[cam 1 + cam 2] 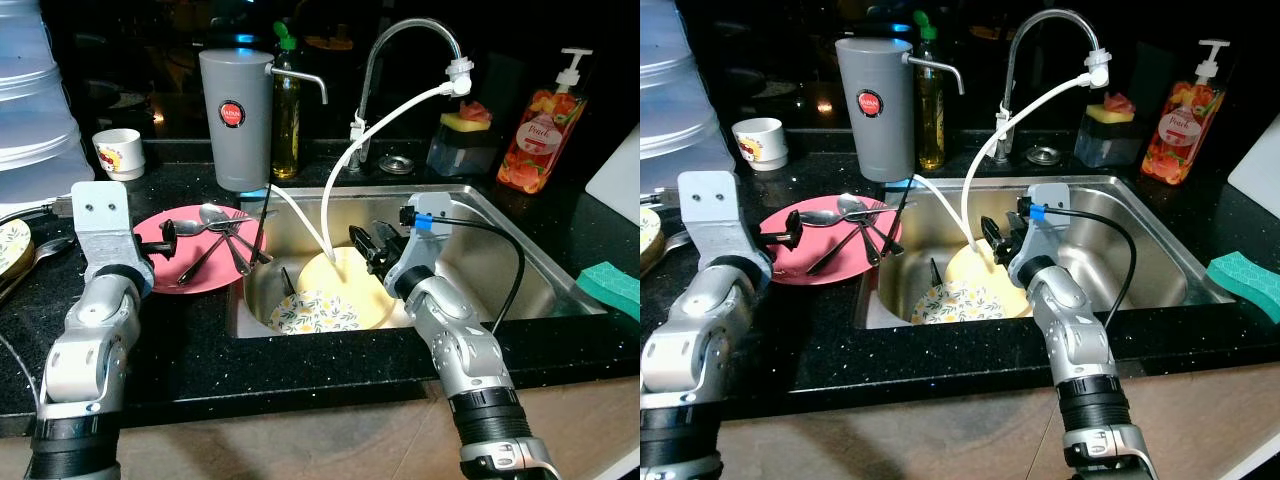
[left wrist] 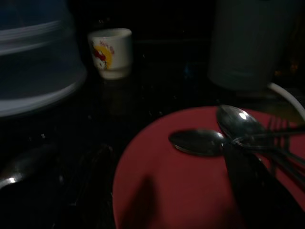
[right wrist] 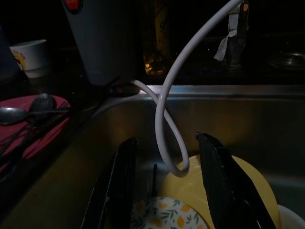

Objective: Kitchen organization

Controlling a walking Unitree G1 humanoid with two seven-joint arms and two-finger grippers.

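A speckled black stone countertop surrounds a steel sink beneath a dark, dimly lit backdrop.

Floral plate: far part tucked under the yellow plate.
Left gripper: fingers too dark to read.
Green sponge: cut by the right edge.
Clear container: cut off at the left edge.
Utensil handles: lost in shadow, blurred.

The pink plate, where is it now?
In the eye views the pink plate lies on the black counter just left of the sink, in front of the grey jug, with spoons on it.
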